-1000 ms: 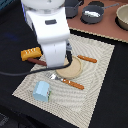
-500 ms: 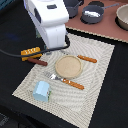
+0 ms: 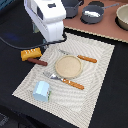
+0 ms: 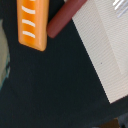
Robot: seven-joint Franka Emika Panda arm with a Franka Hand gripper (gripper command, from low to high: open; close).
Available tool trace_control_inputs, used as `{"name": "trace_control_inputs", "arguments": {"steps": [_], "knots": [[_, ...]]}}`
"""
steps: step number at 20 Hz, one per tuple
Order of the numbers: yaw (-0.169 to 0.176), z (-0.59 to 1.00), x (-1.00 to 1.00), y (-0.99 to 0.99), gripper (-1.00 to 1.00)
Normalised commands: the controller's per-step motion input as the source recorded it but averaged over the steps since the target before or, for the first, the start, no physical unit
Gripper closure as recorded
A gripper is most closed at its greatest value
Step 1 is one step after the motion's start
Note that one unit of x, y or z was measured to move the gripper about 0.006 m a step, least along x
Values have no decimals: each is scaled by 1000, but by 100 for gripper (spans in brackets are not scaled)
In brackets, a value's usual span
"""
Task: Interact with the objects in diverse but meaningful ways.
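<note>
The yellow scored bread loaf [image 3: 31,53] lies on the dark table just off the striped placemat [image 3: 97,75], with the brown sausage [image 3: 37,62] beside it. In the wrist view the bread loaf [image 4: 32,22] and the sausage [image 4: 67,17] lie close together next to the placemat's edge [image 4: 102,45]. The white-and-light-blue carton [image 3: 42,91] stands on the mat's near corner. A dark grey saucepan [image 3: 92,14] with something white in it sits at the back. My gripper [image 3: 54,40] hangs above the loaf and sausage; the white arm partly hides its fingers, and the wrist view shows one at its left edge.
A tan round plate [image 3: 67,66] lies mid-mat between an orange-handled knife [image 3: 80,58] and an orange-handled fork [image 3: 65,81]. A second dark pot [image 3: 72,6] and a bowl [image 3: 122,15] stand on the brown surface at the back.
The arm has dropped slightly and drawn back toward the top of the exterior view, uncovering the plate and knife. The loaf, sausage and carton stay where they were.
</note>
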Motion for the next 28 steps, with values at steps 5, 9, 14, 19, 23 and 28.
{"name": "trace_control_inputs", "arguments": {"steps": [5, 9, 14, 19, 23, 28], "knots": [[0, -526, -658, 3, -100], [0, -546, -716, 43, -100], [0, -522, -724, 10, -100], [0, -475, -607, 0, -100], [0, -389, -460, 0, -100], [0, -334, -367, 0, -100]]}}
